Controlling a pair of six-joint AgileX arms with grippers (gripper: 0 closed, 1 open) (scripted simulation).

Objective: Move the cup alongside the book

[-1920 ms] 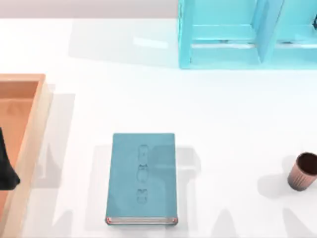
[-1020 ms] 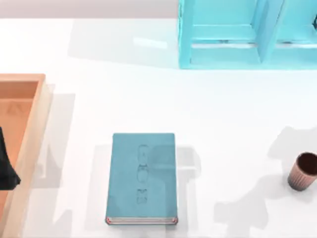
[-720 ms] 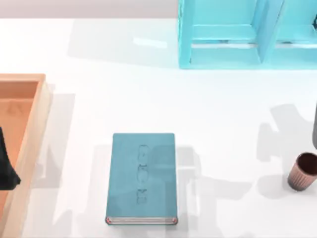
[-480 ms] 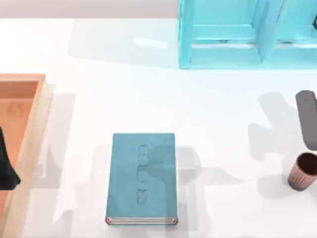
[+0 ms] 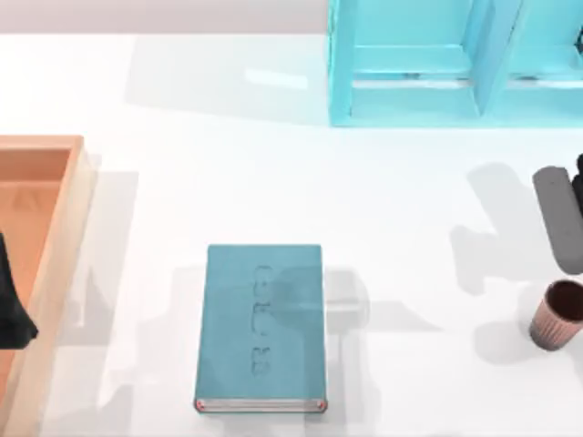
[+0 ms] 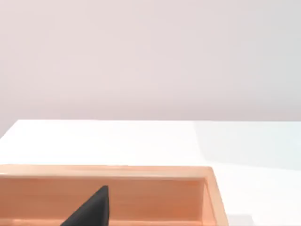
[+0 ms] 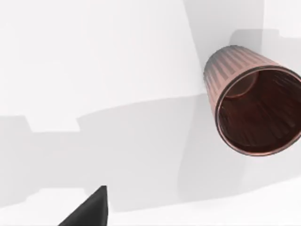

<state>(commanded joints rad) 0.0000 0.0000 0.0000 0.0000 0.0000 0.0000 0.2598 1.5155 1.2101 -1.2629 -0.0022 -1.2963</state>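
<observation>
While the cup stands upright on the white surface at its right edge, the book lies flat well apart to the left. Just behind the cup hangs the right gripper, apart from it; whether its fingers are parted cannot be told. At the left edge, the left arm sits parked over a wooden tray. A light-blue shelf unit stands at the back.

R arm at right edge.
</observation>
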